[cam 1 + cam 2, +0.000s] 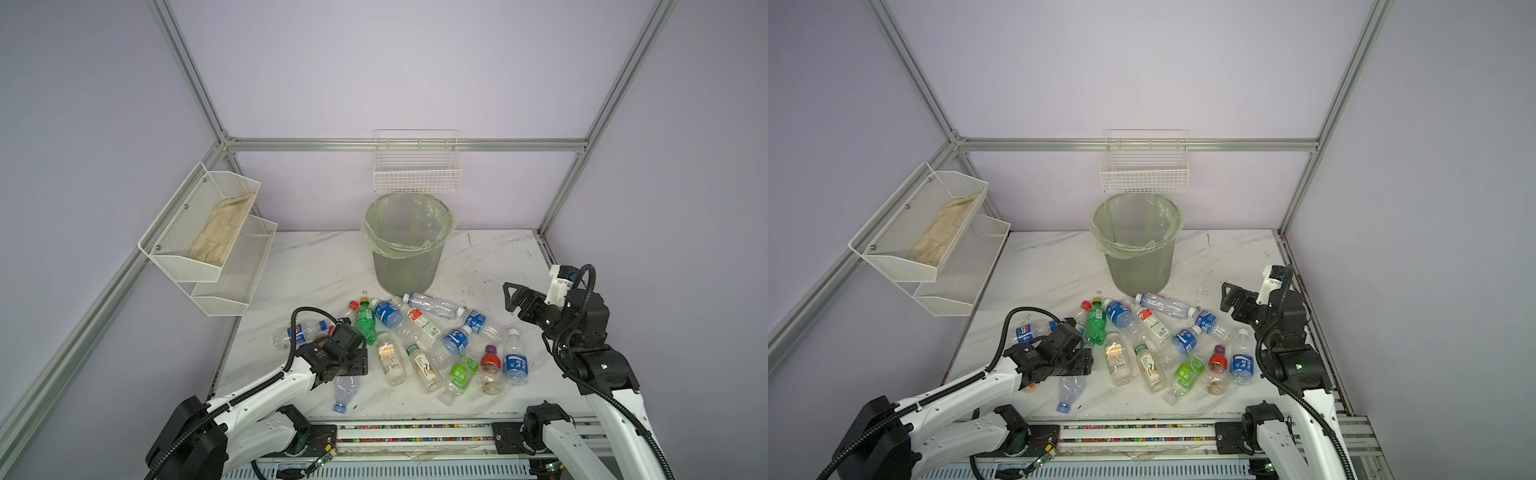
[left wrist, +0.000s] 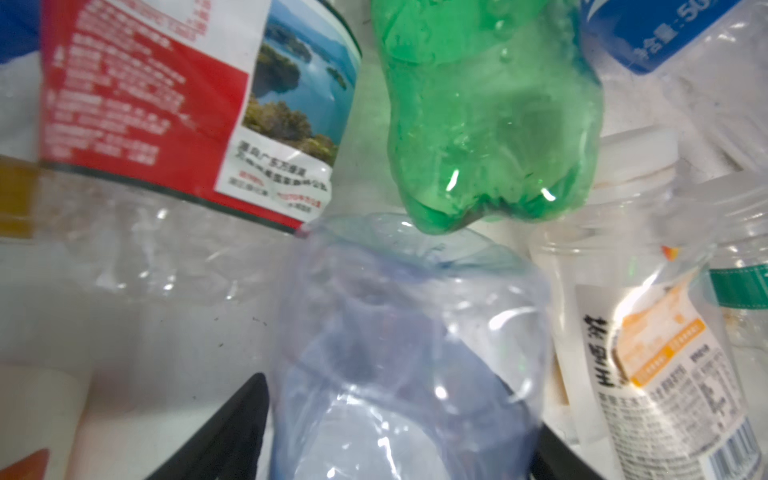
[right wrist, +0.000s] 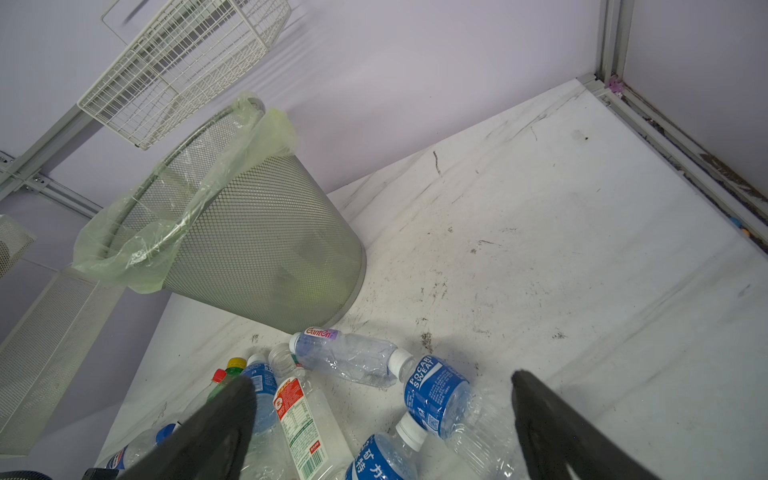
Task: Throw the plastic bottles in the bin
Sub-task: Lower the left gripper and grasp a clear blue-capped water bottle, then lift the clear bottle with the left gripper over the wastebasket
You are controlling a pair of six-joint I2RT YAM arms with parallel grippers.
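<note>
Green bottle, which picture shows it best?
Both top views: the green bottle lies there nearly whole, from yellow cap to base. The left wrist view shows only its lower half, close up. The right wrist view shows just its yellow cap and a sliver of green.

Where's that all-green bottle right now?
In both top views the green bottle lies left of centre, beside a blue-labelled bottle, cap toward the bin, just beyond the left gripper.
</note>
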